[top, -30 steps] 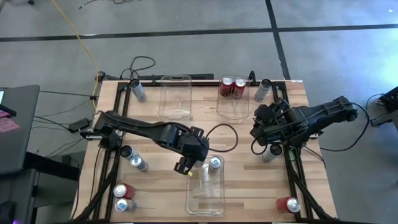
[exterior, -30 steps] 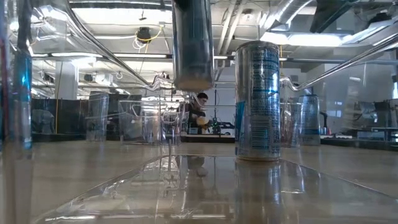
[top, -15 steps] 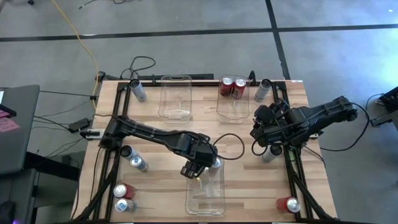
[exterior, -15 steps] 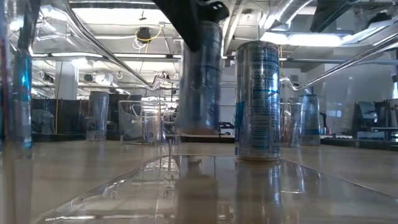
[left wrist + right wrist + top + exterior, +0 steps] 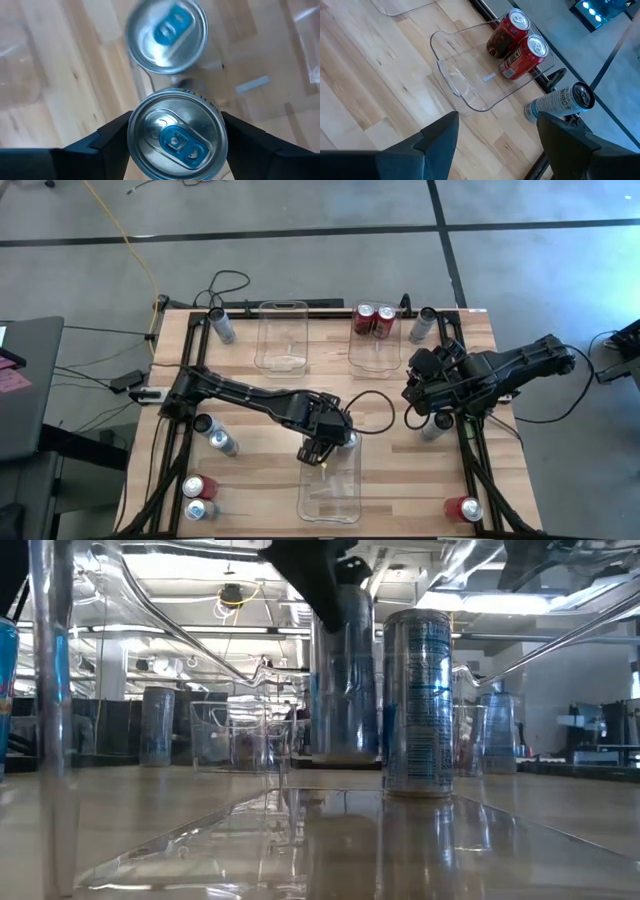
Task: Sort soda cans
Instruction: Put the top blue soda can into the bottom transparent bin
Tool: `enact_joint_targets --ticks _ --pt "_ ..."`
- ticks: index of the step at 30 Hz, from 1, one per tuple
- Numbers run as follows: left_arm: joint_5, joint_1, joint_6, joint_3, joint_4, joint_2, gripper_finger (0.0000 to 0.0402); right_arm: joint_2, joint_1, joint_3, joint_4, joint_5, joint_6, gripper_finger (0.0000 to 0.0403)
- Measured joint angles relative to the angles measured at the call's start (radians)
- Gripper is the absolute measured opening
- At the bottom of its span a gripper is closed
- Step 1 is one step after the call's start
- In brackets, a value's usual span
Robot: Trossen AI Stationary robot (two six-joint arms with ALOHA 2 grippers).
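The left gripper is reaching over the far end of the near clear bin, at the middle of the wooden table. Its two dark fingers are closing on the sides of a silver can with a blue tab, so it is gripping this can from above. In the low view the held can is hanging upright just beside a second silver-blue can that is standing inside the same bin, and its bottom is sitting very near the bin floor; I cannot tell if it is touching. The wrist view is showing the top of that standing can just beyond the held one.

The right gripper is waiting over the right side of the table, with its fingers standing apart and nothing between them. In front of it, two red cans are standing in the far right clear bin, and one silver can is standing just outside that bin.

Other cans are staying on the table: one silver can at the far left corner, two silver cans at the left edge, a red can and a silver can at the near left corner, and a red can at the near right corner. The far left clear bin is holding no can.
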Motion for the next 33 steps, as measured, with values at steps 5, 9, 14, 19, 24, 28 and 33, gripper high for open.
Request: enact_joint_targets --ticks 5,9,14,19,24,28,33 --pt "0.007 0.0 -0.018 -0.029 -0.007 0.003 0.0286 0.0 0.0 0.0 0.002 0.0 0.0 0.0286" --pt "0.006 0.0 -0.029 -0.03 0.01 0.0 0.0304 0.0 0.0 0.0 0.005 0.002 0.0 0.0286" --pt "0.006 -0.001 -0.036 -0.03 0.016 0.0 0.031 0.0 0.0 0.0 0.018 0.003 0.0 0.0286" --pt "0.005 -0.001 -0.039 -0.03 0.011 -0.003 0.0311 0.0 0.0 0.0 0.018 0.003 -0.001 0.0286" --pt "-0.004 -0.003 -0.039 -0.03 -0.001 -0.013 0.0311 0.0 0.002 0.0 0.018 0.003 -0.006 0.0286" --pt "-0.009 -0.009 -0.039 -0.03 -0.011 -0.017 0.0312 0.001 0.018 0.0 0.022 0.003 -0.009 0.0286" --pt "-0.008 -0.011 -0.038 -0.03 -0.004 -0.023 0.0312 0.003 0.044 0.0 0.028 0.003 -0.008 0.0286"
